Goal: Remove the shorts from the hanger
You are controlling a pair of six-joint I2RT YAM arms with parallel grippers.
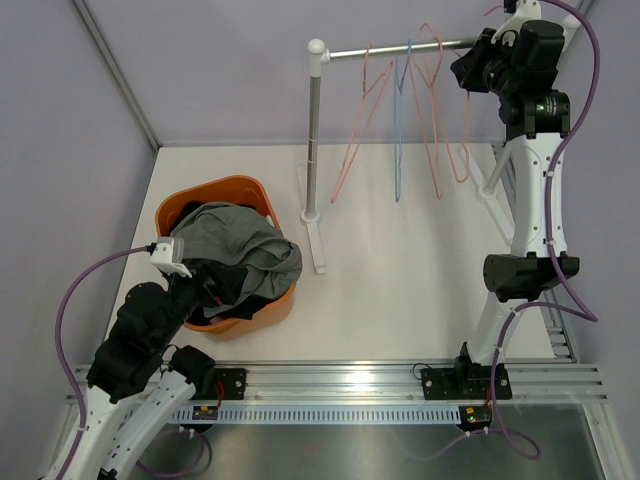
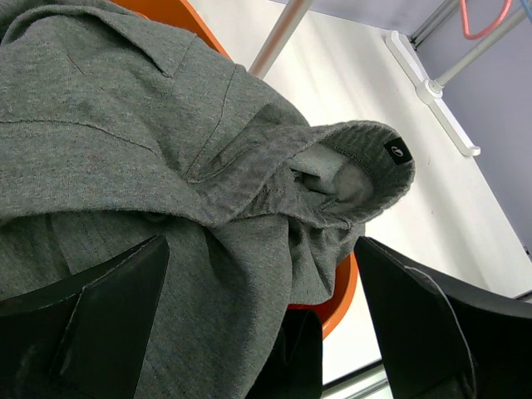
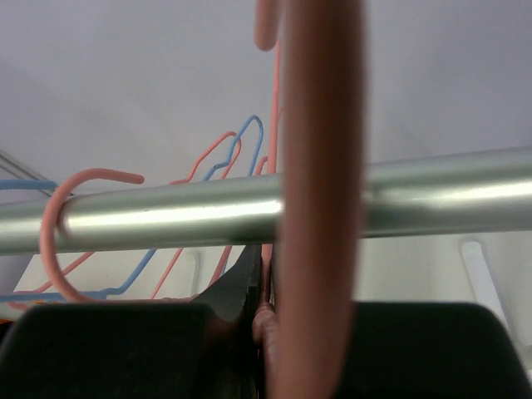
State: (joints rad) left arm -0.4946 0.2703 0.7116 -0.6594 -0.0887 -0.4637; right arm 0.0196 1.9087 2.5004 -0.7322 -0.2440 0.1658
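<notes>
The grey shorts (image 1: 235, 240) lie on top of the pile in the orange basket (image 1: 230, 188), with the black shorts (image 1: 235, 292) beneath them. The olive and the pink printed shorts are hidden. My left gripper (image 1: 188, 268) hovers at the basket's near left, open; in the left wrist view the gripper (image 2: 266, 332) straddles the grey shorts (image 2: 166, 166) and the black cloth (image 2: 299, 357) below. My right gripper (image 1: 468, 72) is up at the rail, shut on a bare pink hanger (image 3: 320, 208) whose hook is still above the rail (image 3: 166, 216).
Several bare pink and blue hangers (image 1: 400, 110) hang on the silver rail (image 1: 400, 50). The rail's post (image 1: 314, 140) and white foot (image 1: 318, 245) stand right of the basket. A white frame leg (image 2: 432, 87) lies on the table.
</notes>
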